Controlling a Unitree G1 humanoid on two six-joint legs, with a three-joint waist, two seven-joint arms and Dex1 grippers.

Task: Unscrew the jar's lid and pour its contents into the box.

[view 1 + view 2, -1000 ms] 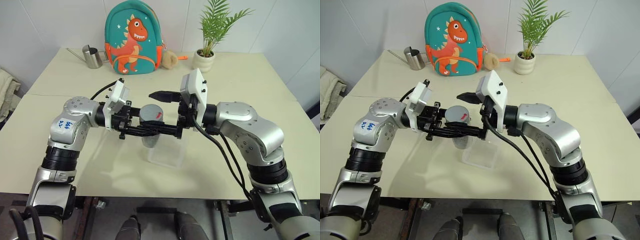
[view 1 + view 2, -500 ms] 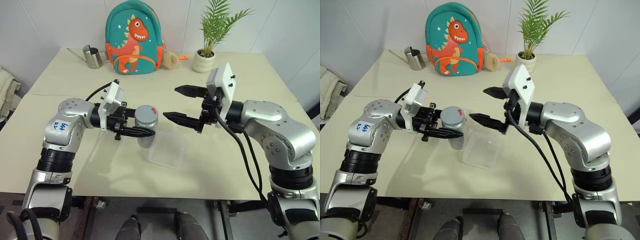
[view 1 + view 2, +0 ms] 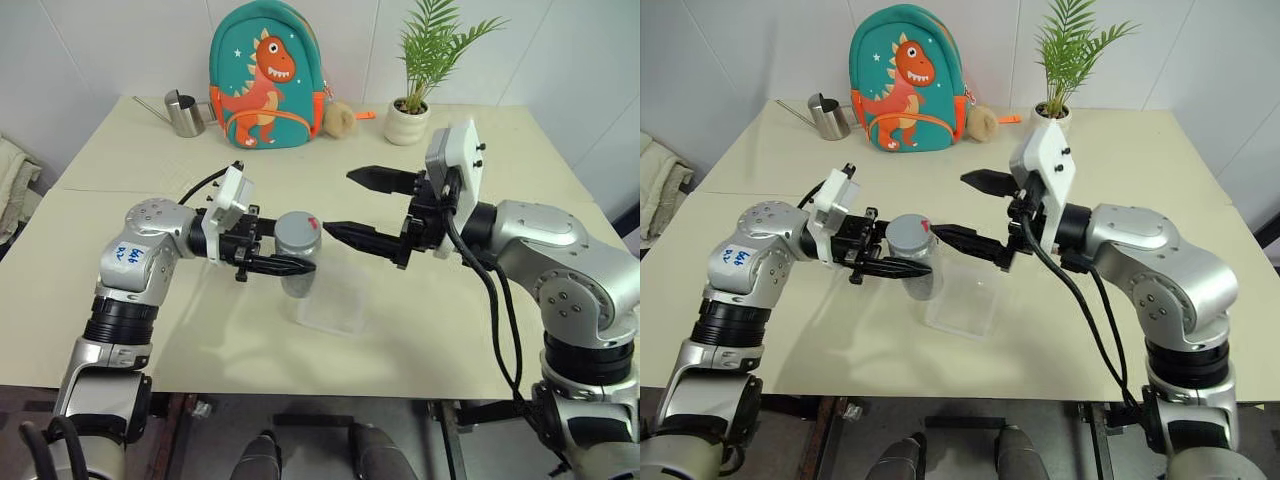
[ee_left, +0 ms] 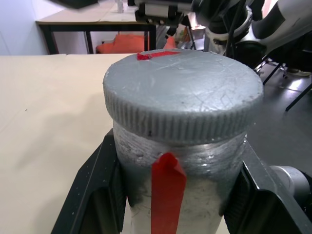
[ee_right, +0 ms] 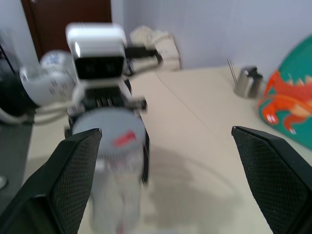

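Observation:
My left gripper (image 3: 296, 266) is shut on the body of the small clear jar (image 3: 298, 272), holding it upright above the table beside the box. The grey lid (image 3: 297, 231) with its red mark sits on the jar; in the left wrist view the lid (image 4: 183, 92) is seen close up, with black fingers (image 4: 100, 195) pressing both sides of the jar (image 4: 195, 204). My right gripper (image 3: 340, 203) stands open to the right of the lid, not touching it, its lower fingertip close to the rim. The clear box (image 3: 335, 300) lies on the table under and to the right of the jar. The contents are hidden.
At the back of the cream table (image 3: 480, 300) stand a steel watering can (image 3: 184, 113), a teal dinosaur backpack (image 3: 266, 75), a tan plush ball (image 3: 339, 118) and a potted palm (image 3: 409, 118). The table's front edge runs just below the box.
My right gripper, which straddled the lid a second ago, has drawn back to the right and slightly up, still open. The jar stays in my left gripper with its lid on.

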